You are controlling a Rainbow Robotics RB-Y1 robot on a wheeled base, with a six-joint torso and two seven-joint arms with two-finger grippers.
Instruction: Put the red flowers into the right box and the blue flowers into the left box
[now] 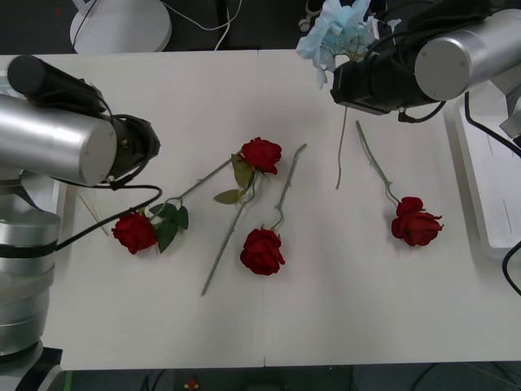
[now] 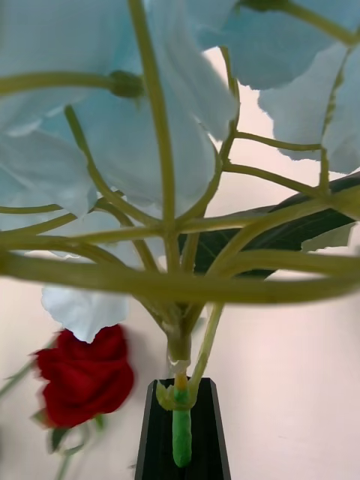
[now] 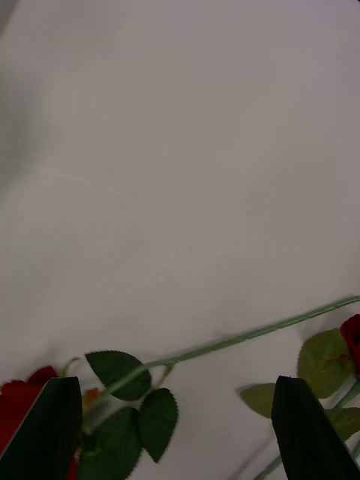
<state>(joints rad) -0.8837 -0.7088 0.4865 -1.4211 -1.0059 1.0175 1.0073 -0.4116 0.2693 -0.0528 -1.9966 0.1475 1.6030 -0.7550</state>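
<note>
Four red flowers point(image 1: 262, 250) lay on the white tabletop point(image 1: 163, 326): one at nine o'clock, two near the centre, one at three o'clock. One cluster of blue flowers point(image 1: 335, 32) hung at one o'clock, its stem clamped in the right tool point(image 2: 180, 435). The left tool point(image 3: 176, 427) stood apart above the nine o'clock rose. One white box point(image 1: 484, 175) sat at the right edge.

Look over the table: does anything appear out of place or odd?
Mostly no. Four red flowers lie scattered and unsorted. One oddity: the right pincer, shut on a blue flower, is near the right box, though blue belongs left.
</note>
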